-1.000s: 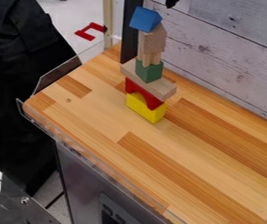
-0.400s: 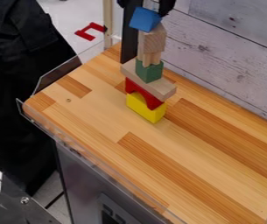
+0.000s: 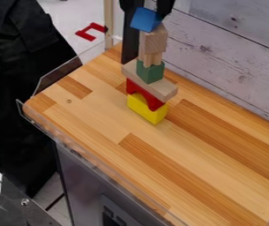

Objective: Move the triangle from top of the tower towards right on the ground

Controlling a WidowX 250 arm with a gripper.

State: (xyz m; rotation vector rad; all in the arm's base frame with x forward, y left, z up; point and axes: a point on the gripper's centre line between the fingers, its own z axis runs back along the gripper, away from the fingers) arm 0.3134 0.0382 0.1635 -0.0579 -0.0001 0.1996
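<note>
Black, two-fingered and gripping, the claw (image 3: 149, 10) hangs at the top of my camera view, its fingers closed on either side of the blue triangle's upper part. Below it I have the striped wooden surface (image 3: 95, 117), with the block tower (image 3: 151, 73) standing nearer its wall-side edge: a long tan wooden plank (image 3: 165, 91), a red arch (image 3: 142, 93) under that, a yellow notched block (image 3: 147, 111) at the base, and a green U-shaped block (image 3: 150, 73) on the plank. Topmost sits the blue wooden triangle (image 3: 144, 19), tilted on a tan block (image 3: 154, 40).

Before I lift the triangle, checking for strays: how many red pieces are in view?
2: the red arch on the yellow block, and the red bracket beyond the table.
</note>
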